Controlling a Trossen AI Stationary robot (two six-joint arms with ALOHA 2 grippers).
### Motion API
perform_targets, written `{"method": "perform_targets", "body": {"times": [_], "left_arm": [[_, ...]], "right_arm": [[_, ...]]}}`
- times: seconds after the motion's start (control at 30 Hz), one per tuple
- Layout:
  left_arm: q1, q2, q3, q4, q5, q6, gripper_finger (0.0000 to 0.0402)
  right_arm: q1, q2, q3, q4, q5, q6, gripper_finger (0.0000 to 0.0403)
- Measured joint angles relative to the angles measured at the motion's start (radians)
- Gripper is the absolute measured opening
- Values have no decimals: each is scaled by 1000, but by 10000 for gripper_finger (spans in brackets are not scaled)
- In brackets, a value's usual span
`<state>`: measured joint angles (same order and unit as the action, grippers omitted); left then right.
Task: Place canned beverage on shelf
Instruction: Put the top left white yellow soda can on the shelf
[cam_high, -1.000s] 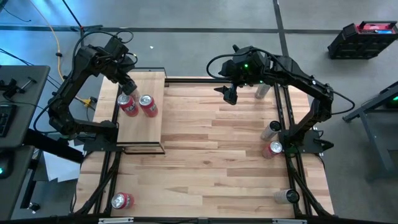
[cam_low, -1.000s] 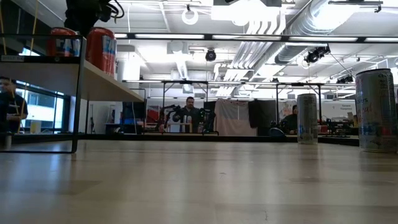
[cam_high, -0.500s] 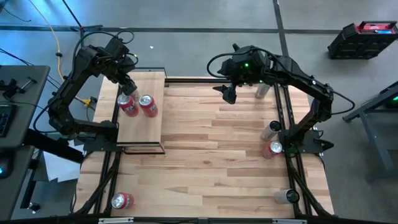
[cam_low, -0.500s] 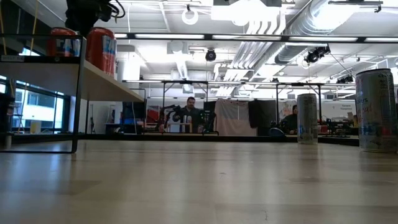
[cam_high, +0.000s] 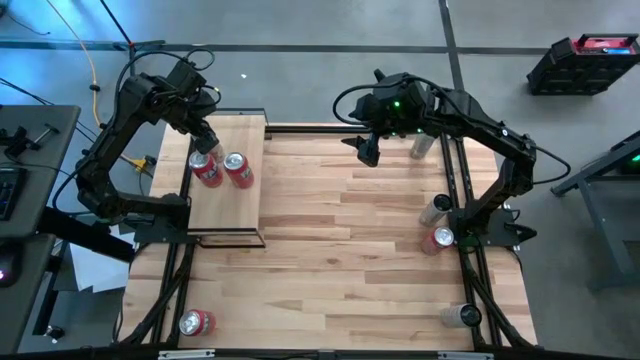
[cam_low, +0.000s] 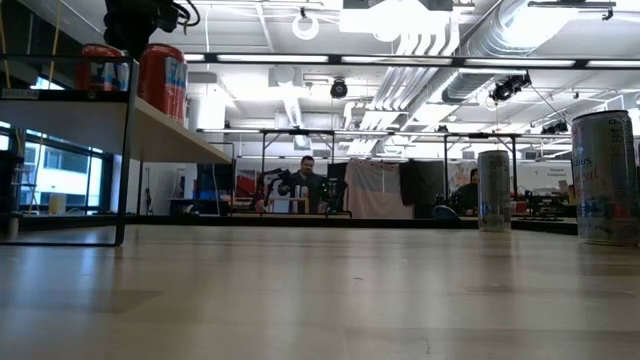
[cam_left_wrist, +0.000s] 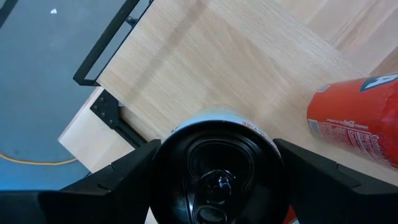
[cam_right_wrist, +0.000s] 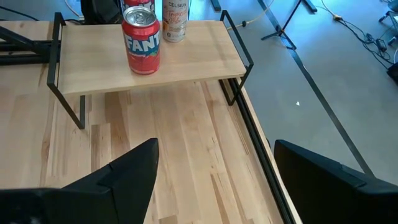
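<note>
- A wooden table (cam_high: 340, 230) is seen from above, with a small pale-wood shelf (cam_high: 228, 205) standing at its 9 o'clock side.
- Two red cans are placed upright on the shelf, side by side.
- The left gripper (cam_high: 204, 140) is positioned over a white can behind the left red can (cam_high: 205, 168), at the shelf's 11 o'clock area.
- In the left wrist view, that can's top (cam_left_wrist: 217, 162) is held between the two dark fingers (cam_left_wrist: 112, 186), which are closed against its sides.
- The second red can (cam_high: 238, 169) is set just beside it, at its 3 o'clock.
- The right gripper (cam_high: 368, 150) is held above the table at about 12 o'clock, with its fingers (cam_right_wrist: 118, 174) spread wide and nothing between them.
- Another red can (cam_high: 196, 323) is placed at the table's 7 o'clock corner.
- Several more cans (cam_high: 436, 211) are lined along the table's 3 o'clock edge.
</note>
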<state>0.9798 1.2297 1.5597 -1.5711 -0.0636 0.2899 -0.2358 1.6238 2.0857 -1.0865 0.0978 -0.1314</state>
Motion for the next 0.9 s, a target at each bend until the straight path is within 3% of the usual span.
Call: {"method": "perform_targets", "body": {"times": [0.9], "left_arm": [[0,0,0,6,1,-36,297]], "right_arm": [[0,0,0,8,0,0,305]]}}
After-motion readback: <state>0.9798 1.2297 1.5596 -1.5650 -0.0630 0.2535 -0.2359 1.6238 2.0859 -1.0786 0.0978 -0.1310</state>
